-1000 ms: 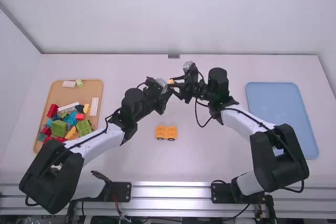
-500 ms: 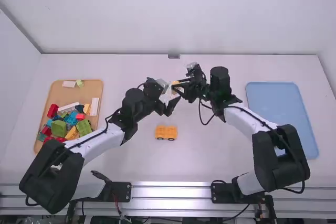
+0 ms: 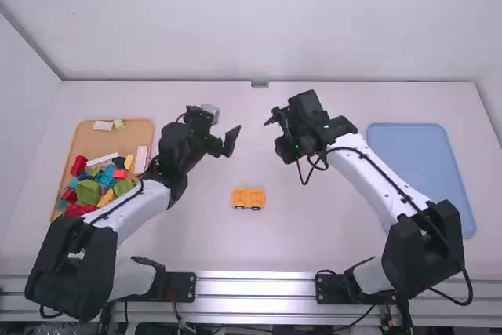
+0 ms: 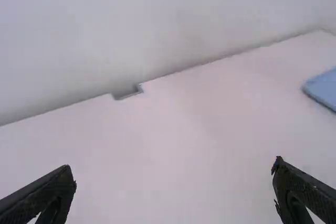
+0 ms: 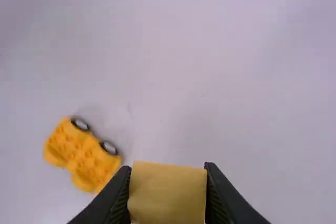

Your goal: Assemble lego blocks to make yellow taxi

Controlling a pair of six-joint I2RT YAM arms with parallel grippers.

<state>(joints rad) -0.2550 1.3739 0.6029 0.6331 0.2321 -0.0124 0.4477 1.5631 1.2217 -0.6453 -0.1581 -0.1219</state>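
Yellow wheeled base [image 3: 249,198] on table [image 3: 196,241]; yellow block [image 5: 168,193] in right hand [image 3: 274,134].

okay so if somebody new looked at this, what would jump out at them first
Probably the yellow wheeled base, alone in the middle of the white table between the two arms. Next, the yellow block clamped in the right hand, and the left hand spread wide with nothing in it. Then the jumble of red, green and blue blocks in the tan tray at the far left.
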